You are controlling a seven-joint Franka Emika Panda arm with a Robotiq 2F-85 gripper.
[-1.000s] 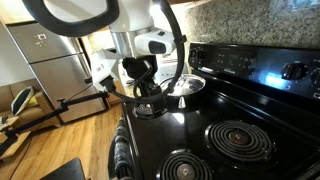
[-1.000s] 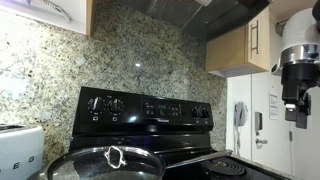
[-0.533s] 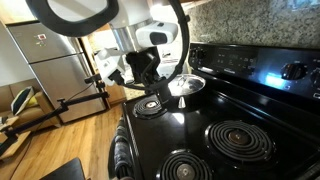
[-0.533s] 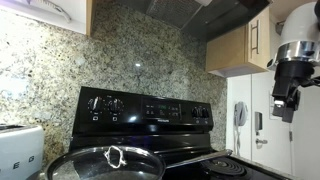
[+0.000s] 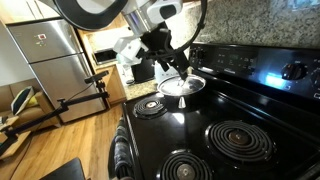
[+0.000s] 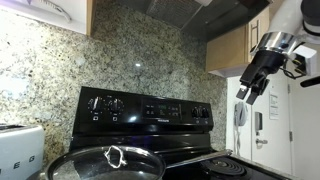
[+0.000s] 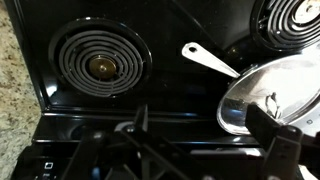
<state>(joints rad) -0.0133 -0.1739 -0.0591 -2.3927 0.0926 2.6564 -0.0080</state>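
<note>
Steel lid (image 7: 250, 88) sits just right of the wide-open end effector (image 7: 203, 118), whose descent could clip it and shove the pan (image 7: 205, 58).

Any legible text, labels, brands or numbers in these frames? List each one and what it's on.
Only "E G" on the white appliance can be read.
White marks on the stove control panel: too small to read.
Small sticker on the fridge door: blurred, unreadable.
No marking shows on the pan lid in the wrist view.
</note>
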